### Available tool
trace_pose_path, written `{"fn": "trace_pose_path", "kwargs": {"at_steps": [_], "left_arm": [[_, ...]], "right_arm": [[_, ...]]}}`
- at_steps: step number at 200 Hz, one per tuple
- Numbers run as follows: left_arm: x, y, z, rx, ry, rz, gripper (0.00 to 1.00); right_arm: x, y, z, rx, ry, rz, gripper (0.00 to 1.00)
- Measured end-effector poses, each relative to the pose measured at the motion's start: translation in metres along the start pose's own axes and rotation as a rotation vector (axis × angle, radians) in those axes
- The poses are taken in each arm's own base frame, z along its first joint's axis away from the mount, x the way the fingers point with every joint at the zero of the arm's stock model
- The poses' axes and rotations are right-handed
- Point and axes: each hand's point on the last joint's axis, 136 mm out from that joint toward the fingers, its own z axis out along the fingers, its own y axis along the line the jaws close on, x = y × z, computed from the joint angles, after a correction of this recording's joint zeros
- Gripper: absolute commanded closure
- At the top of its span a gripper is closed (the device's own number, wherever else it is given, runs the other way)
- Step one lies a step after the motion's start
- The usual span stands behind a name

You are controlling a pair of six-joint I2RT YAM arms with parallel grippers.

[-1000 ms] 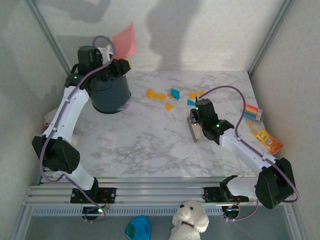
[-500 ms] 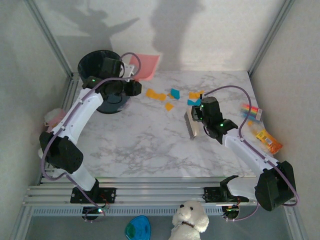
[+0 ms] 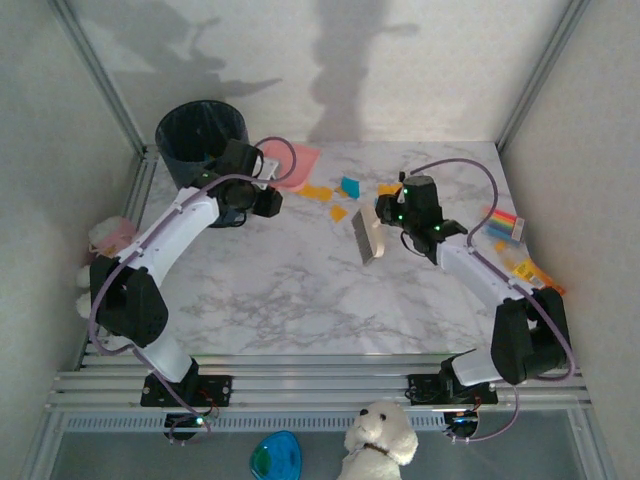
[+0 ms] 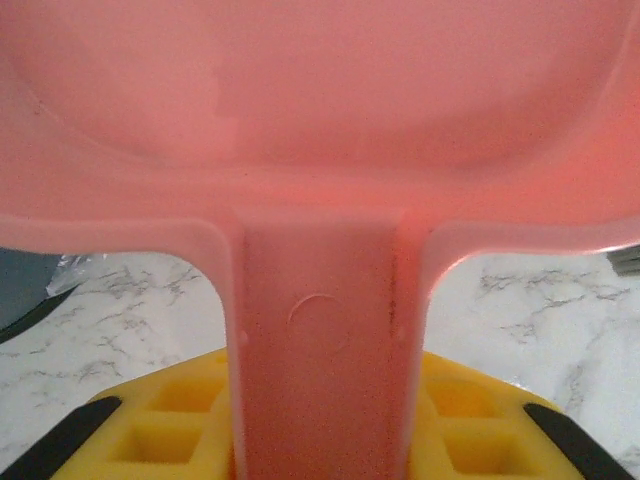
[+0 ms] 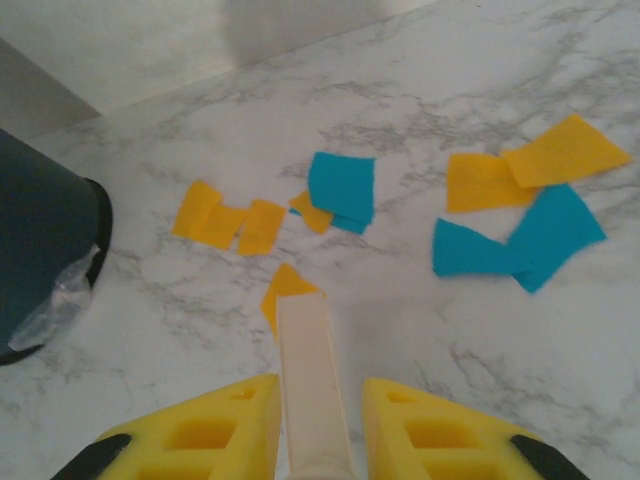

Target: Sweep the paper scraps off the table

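Orange-yellow and teal paper scraps point(image 3: 340, 190) lie in a loose cluster on the far middle of the marble table point(image 3: 300, 290). In the right wrist view the orange scraps point(image 5: 225, 222) and teal scraps point(image 5: 342, 187) lie just ahead of the fingers. My left gripper point(image 3: 268, 180) is shut on the handle of a pink dustpan point(image 3: 297, 158), which rests at the cluster's left side; the pan point(image 4: 320, 120) looms close in the left wrist view. My right gripper point(image 3: 385, 222) is shut on a cream brush point(image 3: 367, 238), whose handle point(image 5: 310, 380) points at the nearest orange scrap.
A dark bin point(image 3: 200, 135) stands at the far left corner, with its edge point(image 5: 40, 250) also in the right wrist view. A striped packet point(image 3: 503, 222) and an orange packet point(image 3: 535, 272) lie along the right edge. Walls close in on three sides.
The left arm has swung the dustpan from over the bin down to the table beside the scraps. The right arm has carried the brush farther and leftward toward the scraps.
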Motion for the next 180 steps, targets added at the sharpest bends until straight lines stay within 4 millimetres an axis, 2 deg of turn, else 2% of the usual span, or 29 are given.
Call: {"fn": "trace_pose_path", "kwargs": {"at_steps": [43,78,134,180], "left_arm": [[0.0,0.004,-0.001,-0.023,-0.022,0.015,1.0],[-0.002,0.006,-0.003,-0.038,-0.042,0.022,1.0],[-0.002,0.009,-0.002,-0.056,-0.045,0.023,1.0],[-0.002,0.009,-0.002,-0.057,-0.045,0.023,1.0]], "right_arm": [[-0.024,0.023,0.021,-0.082,-0.019,0.042,1.0],[-0.042,0.04,0.052,-0.15,-0.029,0.1,1.0],[-0.053,0.057,0.112,-0.217,0.014,0.187,1.0],[-0.057,0.068,0.149,-0.266,0.045,0.248,1.0]]}}
